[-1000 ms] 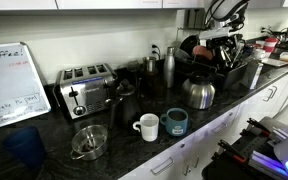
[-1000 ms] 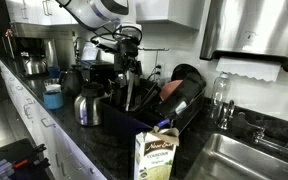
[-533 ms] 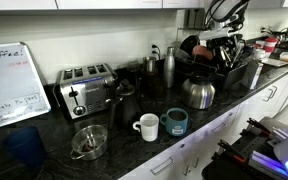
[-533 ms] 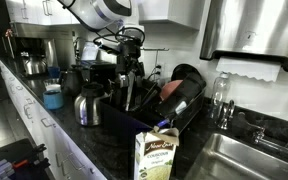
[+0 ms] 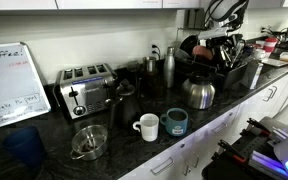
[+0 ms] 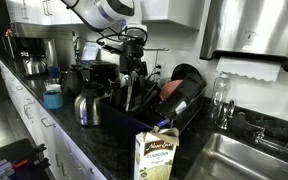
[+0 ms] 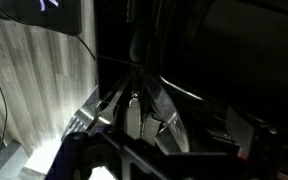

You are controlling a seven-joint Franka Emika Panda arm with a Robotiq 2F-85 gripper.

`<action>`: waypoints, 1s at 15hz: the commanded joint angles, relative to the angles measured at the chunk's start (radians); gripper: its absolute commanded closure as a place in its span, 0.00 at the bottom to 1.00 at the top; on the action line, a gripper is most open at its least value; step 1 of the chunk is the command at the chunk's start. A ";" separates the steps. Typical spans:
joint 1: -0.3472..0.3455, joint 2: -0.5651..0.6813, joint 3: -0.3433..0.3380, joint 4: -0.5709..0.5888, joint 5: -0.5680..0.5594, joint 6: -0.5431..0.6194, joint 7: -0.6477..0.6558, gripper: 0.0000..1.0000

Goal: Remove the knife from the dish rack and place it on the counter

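Note:
The black dish rack stands on the dark speckled counter and shows in both exterior views. It is full of dark dishes and upright utensils. My gripper hangs directly over the rack, down among the utensil tops. The wrist view is dark. It shows several shiny metal utensil blades close below the camera. I cannot tell which one is the knife. I can make out the dark fingers; they are open and hold nothing.
A chrome toaster, a steel kettle, a white mug, a teal mug and a steel strainer bowl stand on the counter. A carton and a sink lie beyond the rack.
The gripper has shifted very slightly over the rack. Nothing else has visibly moved.

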 commanded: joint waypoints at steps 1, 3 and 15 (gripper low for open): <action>0.021 0.034 -0.023 0.052 0.017 -0.033 0.009 0.00; 0.021 0.041 -0.028 0.062 0.020 -0.040 0.008 0.00; 0.020 0.060 -0.048 0.106 0.148 -0.126 -0.002 0.00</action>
